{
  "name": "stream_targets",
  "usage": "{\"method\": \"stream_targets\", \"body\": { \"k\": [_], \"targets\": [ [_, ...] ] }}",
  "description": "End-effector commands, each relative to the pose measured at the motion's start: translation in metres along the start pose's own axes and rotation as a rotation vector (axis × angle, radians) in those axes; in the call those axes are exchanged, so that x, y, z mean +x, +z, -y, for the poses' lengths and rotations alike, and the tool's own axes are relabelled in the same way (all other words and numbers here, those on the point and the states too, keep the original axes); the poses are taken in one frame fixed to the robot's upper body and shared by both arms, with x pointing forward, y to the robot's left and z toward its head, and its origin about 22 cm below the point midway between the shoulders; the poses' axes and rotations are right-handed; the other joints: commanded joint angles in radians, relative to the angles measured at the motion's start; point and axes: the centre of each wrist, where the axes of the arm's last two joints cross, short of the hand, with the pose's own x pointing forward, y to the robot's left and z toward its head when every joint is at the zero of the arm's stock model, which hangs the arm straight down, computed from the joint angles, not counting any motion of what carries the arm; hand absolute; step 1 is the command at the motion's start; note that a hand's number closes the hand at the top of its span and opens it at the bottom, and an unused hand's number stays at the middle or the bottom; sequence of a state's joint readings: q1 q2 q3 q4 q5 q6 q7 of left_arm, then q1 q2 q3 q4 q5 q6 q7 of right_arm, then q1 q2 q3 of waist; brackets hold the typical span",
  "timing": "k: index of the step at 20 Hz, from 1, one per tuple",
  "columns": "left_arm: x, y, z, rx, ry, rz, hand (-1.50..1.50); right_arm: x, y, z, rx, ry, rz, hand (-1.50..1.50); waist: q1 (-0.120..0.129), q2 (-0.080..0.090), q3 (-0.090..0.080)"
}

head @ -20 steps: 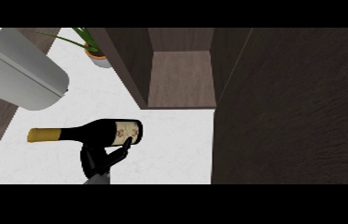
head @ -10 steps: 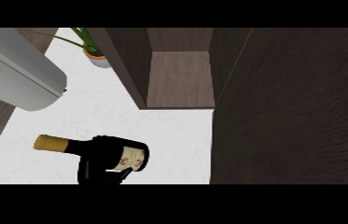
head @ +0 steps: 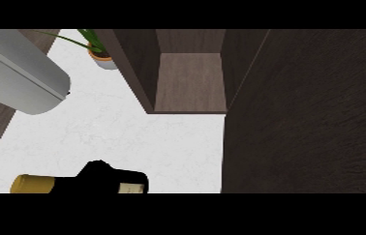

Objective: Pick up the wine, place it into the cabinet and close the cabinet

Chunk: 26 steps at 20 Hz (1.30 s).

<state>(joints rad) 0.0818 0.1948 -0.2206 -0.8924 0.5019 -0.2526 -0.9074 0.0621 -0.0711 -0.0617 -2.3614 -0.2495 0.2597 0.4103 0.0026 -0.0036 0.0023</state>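
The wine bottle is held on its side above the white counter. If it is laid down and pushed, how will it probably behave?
The wine bottle is held on its side above the counter; with its round body it would likely roll if laid down and nudged sideways. It looks rigid, probably glass, thus breakable if knocked. Its dark surface appears smooth, perhaps slippery. Much of it is cut off at the view's lower edge.

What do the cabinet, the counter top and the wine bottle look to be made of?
Cabinet: dark brown wood or wood veneer, matte, with visible grain. Counter top: white stone, probably marble, with faint grey veining. Wine bottle: dark, likely glass, with a gold foil-like cap and a pale label; mostly cut off at the lower edge.
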Motion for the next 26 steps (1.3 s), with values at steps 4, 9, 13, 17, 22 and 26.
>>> {"method": "stream_targets", "body": {
  "k": [4,9,13,17,22,26],
  "targets": [
    [0.051,0.004,0.028,-0.067,0.047,0.035,1.5,0.001,-0.002,-0.011,0.01,-0.012,-0.004,-1.5,0.006,0.001,-0.001],
    [0.065,-0.002,0.068,-0.082,0.064,0.051,1.5,-0.008,0.003,-0.012,-0.006,-0.008,-0.002,-1.5,0.001,0.002,-0.002],
    [0.096,-0.026,0.092,-0.107,0.076,0.068,1.5,-0.018,0.002,0.004,0.006,-0.03,-0.008,-1.5,0.0,0.002,-0.001],
    [0.098,-0.05,0.105,-0.099,0.052,0.078,1.5,-0.003,0.01,-0.007,0.013,-0.005,-0.001,-1.5,-0.004,0.003,-0.002],
    [0.122,-0.086,0.151,-0.097,0.07,0.113,1.5,-0.013,-0.006,0.0,0.023,-0.007,-0.01,-1.5,-0.007,0.004,-0.002],
    [0.117,-0.103,0.158,-0.102,0.067,0.097,1.5,-0.027,0.009,0.001,0.016,-0.022,-0.021,-1.5,-0.009,0.004,-0.002]
  ]
}}
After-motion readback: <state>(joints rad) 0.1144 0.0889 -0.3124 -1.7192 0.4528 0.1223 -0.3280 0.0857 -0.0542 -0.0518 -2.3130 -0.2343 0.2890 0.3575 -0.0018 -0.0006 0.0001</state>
